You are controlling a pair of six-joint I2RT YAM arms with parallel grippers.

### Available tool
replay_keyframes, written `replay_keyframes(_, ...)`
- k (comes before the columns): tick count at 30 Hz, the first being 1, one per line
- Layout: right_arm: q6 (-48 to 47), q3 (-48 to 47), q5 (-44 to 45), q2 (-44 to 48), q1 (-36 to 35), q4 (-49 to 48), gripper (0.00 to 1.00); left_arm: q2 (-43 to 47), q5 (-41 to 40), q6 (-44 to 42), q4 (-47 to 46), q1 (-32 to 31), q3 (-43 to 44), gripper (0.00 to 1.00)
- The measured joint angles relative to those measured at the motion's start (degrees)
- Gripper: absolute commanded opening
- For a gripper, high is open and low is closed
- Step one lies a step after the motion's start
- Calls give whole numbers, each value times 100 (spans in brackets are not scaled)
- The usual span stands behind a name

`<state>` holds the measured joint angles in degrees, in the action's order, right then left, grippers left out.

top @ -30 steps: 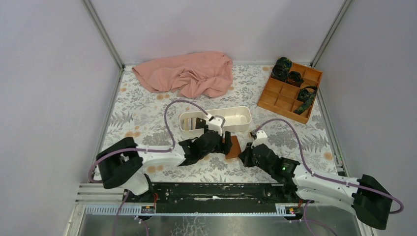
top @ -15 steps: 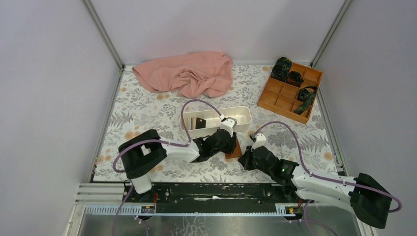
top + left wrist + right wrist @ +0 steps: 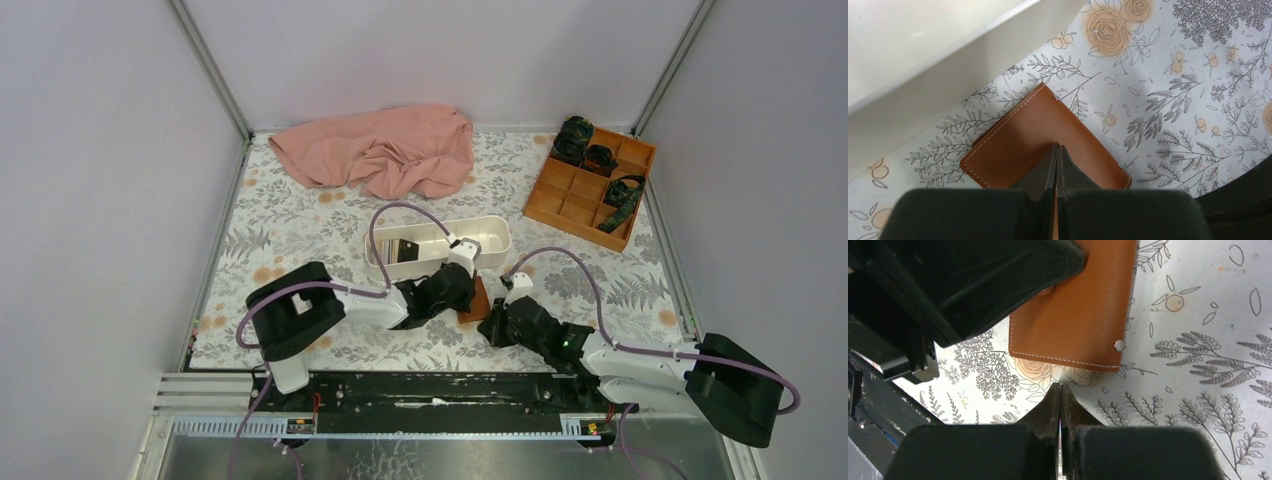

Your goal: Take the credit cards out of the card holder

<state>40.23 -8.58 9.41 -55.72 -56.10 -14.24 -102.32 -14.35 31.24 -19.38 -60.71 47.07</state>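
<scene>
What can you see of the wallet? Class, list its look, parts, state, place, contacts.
The wallet is a brown, smooth, leather-looking, roughly square piece with rounded corners, pale stitching along its edges and a small metal stud near one corner. It is folded shut, inside hidden, and lies flat on the floral cloth, beside the white tray but apart from it. The shut left gripper seems to press on its top; the shut right gripper sits just off its edge.

Brown wallet (image 3: 1038,135) on a flowered tablecloth (image 3: 1173,100).
The wallet has pale stitching and a silver stud (image 3: 1118,345); the tablecloth is whitish with grey ferns and orange roses; the tray (image 3: 923,50) is white, the cloth (image 3: 380,150) pink, the box (image 3: 575,195) orange.
</scene>
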Motion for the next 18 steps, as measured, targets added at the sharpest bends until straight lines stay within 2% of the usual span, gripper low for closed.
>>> replay_keyframes(7, 37, -31, 236, -271, 120, -293, 0, 369, -2, 190, -136, 2, -514, 0)
replay_keyframes(12, -11, -114, 297, -306, 739, -168, 0, 557, -33, 321, -321, 2, -833, 0)
replay_keyframes(18, -289, -348, 302, -317, 1161, 157, 0, 645, 22, 535, -750, 7, -1161, 0)
